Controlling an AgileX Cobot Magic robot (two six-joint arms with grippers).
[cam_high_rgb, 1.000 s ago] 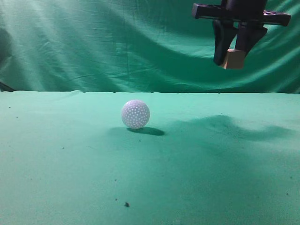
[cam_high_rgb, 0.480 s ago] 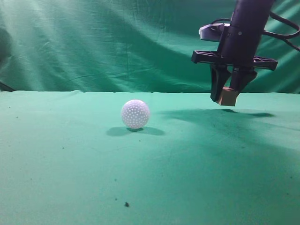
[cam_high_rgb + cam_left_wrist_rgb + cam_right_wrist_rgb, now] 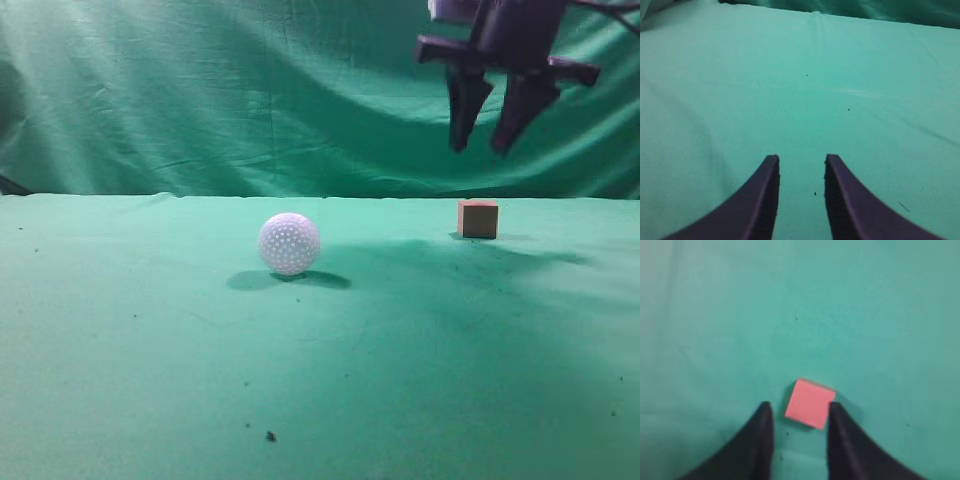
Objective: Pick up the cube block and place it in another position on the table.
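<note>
Where the exterior view looks along the green cloth-covered desk [image 3: 150, 380] at object height, the small reddish-brown sharp-edged cube block [image 3: 478, 218] sits flat on the cloth at the right, towards the back edge. Above it, clear of it, hangs the right dark two-fingered tool [image 3: 490, 120] with its fingers spread and nothing between them. A white dimpled ball [image 3: 289, 243] rests near the middle, well apart from the cube, and a wrinkled green curtain [image 3: 220, 90] hangs behind.

From the left wrist view, the left dark tool [image 3: 801, 165] hovers over bare green cloth, its two fingers parted and empty.

From the right wrist view, the cube shows as a salmon-pink square [image 3: 810, 403] lying on the cloth below, seen between and just beyond the fingertips of the right tool [image 3: 800, 410], which stand apart and do not grip it.
</note>
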